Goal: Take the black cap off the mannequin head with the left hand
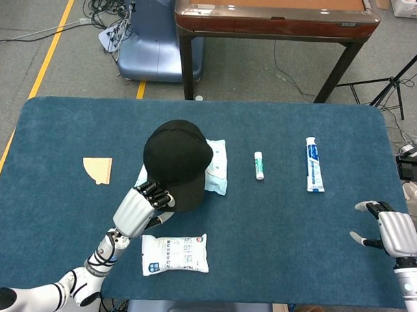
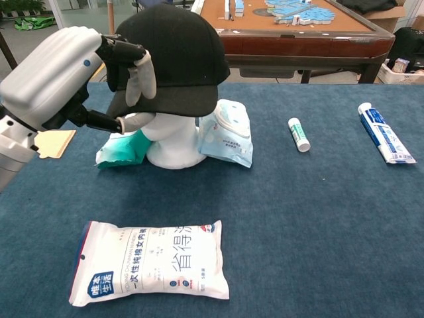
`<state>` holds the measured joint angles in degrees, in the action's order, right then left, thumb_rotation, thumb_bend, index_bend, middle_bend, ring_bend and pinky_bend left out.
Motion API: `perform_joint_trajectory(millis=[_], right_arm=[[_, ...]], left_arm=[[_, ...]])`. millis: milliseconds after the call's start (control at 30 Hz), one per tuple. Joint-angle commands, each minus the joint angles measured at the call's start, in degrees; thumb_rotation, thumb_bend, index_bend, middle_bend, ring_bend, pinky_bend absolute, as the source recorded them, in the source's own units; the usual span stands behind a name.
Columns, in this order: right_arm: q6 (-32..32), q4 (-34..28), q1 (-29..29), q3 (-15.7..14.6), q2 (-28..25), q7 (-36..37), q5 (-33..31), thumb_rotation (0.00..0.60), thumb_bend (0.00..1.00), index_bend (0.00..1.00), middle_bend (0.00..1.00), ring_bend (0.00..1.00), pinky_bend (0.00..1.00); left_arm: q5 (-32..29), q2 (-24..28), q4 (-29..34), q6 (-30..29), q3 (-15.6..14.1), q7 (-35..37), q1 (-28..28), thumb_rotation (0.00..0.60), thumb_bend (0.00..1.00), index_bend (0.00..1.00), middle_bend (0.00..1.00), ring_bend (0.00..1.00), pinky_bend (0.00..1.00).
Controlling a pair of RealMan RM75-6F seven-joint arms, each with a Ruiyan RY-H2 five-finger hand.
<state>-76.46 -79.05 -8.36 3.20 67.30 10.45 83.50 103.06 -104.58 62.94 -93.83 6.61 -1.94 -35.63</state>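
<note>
The black cap (image 1: 175, 157) (image 2: 175, 53) sits on the white mannequin head (image 2: 171, 140) near the table's middle left. My left hand (image 1: 139, 207) (image 2: 63, 76) grips the cap's brim, fingers over the top edge and thumb underneath. The brim is lifted a little, so more of the white head shows below it in the chest view. My right hand (image 1: 391, 231) hovers above the table's right edge, fingers apart and holding nothing; the chest view does not show it.
A white pack of disposable underwear lies in front of the head. Blue-white packets (image 1: 216, 166) (image 2: 227, 132) lean against the head. A lip balm stick (image 1: 259, 164), a toothpaste tube (image 1: 314, 164) and a tan card (image 1: 98, 169) lie on the blue table (image 1: 275, 220).
</note>
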Motion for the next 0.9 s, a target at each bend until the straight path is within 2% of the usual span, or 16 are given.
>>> perform_joint_trajectory(millis=[33, 233, 733, 900], right_arm=[[0.01, 0.01, -0.01, 0.0, -0.03, 0.08, 0.02, 0.6, 0.0, 0.38, 0.4, 0.31, 0.6], [-0.09, 0.08, 0.03, 0.02, -0.04, 0.34, 0.04, 0.6, 0.0, 0.38, 0.4, 0.31, 0.6], [-0.01, 0.0, -0.04, 0.0, -0.03, 0.12, 0.08, 0.6, 0.0, 0.38, 0.4, 0.31, 0.6], [-0.02, -0.08, -0.09, 0.03, -0.05, 0.19, 0.12, 0.6, 0.0, 0.38, 0.4, 0.31, 0.6]], left_arm=[[-0.07, -0.01, 0.02, 0.11, -0.04, -0.05, -0.05, 0.6, 0.27, 0.57, 0.69, 0.42, 0.57], [-0.26, 0.01, 0.14, 0.39, -0.2, -0.26, -0.1, 0.6, 0.38, 0.57, 0.69, 0.42, 0.57], [0.02, 0.64, 0.67, -0.02, -0.05, -1.69, -0.31, 0.6, 0.39, 0.59, 0.71, 0.42, 0.57], [-0.1, 1.36, 2.31, 0.36, 0.27, -3.53, -0.43, 0.6, 0.43, 0.59, 0.71, 0.42, 0.57]])
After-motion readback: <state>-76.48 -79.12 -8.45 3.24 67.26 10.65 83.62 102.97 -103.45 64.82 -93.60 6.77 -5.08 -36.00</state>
